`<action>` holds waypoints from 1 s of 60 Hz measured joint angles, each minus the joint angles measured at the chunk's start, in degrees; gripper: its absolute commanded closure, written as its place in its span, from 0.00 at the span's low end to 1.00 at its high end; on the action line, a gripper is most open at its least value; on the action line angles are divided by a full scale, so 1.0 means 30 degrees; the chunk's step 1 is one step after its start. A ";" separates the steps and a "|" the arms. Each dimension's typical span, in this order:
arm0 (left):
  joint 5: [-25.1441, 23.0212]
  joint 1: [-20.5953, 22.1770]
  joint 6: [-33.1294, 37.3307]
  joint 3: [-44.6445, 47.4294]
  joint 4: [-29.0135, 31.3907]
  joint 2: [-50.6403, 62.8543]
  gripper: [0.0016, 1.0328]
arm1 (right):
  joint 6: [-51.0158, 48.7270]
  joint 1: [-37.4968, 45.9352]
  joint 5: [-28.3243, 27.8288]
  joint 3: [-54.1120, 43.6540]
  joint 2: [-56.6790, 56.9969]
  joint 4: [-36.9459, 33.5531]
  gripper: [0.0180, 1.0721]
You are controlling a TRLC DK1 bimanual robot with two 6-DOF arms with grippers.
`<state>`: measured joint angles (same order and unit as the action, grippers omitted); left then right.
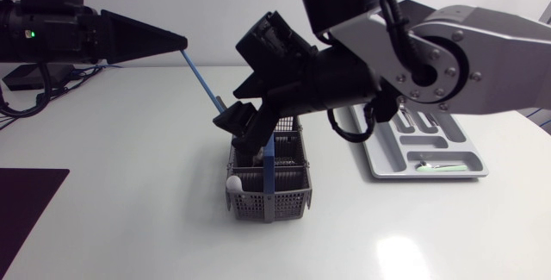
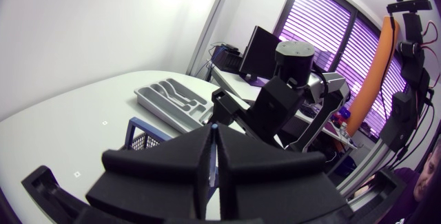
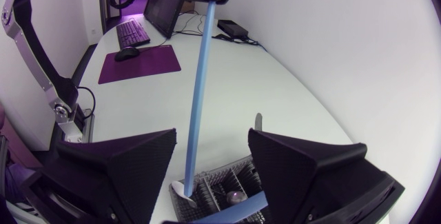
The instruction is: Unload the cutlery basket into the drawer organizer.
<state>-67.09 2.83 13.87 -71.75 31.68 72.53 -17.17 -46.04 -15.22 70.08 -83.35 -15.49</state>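
Above basket (image 1: 258,204), my right fingers (image 3: 117,176) gape; blue utensil (image 3: 200,93) passes between them, touching neither, top pinched by left fingers (image 1: 146,37).

My right arm (image 1: 491,52) is a broad silver-grey link with rounded edges. It carries a round joint face (image 1: 422,73) with a dark hub, ringed by small screws. Black cables (image 1: 353,129) loop beneath it (another runs over the top). Past the joint all is matte black, with boxy housings down to the right gripper (image 3: 212,145), whose fingers (image 3: 117,165) are wide, flat-faced wedges. My left arm (image 1: 52,30) is black throughout, with a small green light (image 1: 32,33), and the left gripper (image 1: 176,40) tapers to a point.
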 measured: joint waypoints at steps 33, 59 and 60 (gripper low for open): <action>-0.0058 0.0007 0.0015 0.0000 -0.0022 0.0095 0.97 | 0.0160 -0.0124 -0.0437 0.0284 -0.0459 -0.0576 0.88; 0.0044 -0.0066 -0.2484 0.0007 -0.4226 0.0036 0.33 | 0.0510 -0.0007 -0.0874 0.0277 -0.0437 -0.1377 0.94; 0.0087 -0.0073 -0.2747 0.0007 -0.4495 0.0015 0.32 | 0.0510 -0.0007 -0.0874 0.0277 -0.0430 -0.1406 0.94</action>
<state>-66.83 2.61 5.63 -71.72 18.20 72.58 -15.64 -46.06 -17.85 70.91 -84.64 -19.70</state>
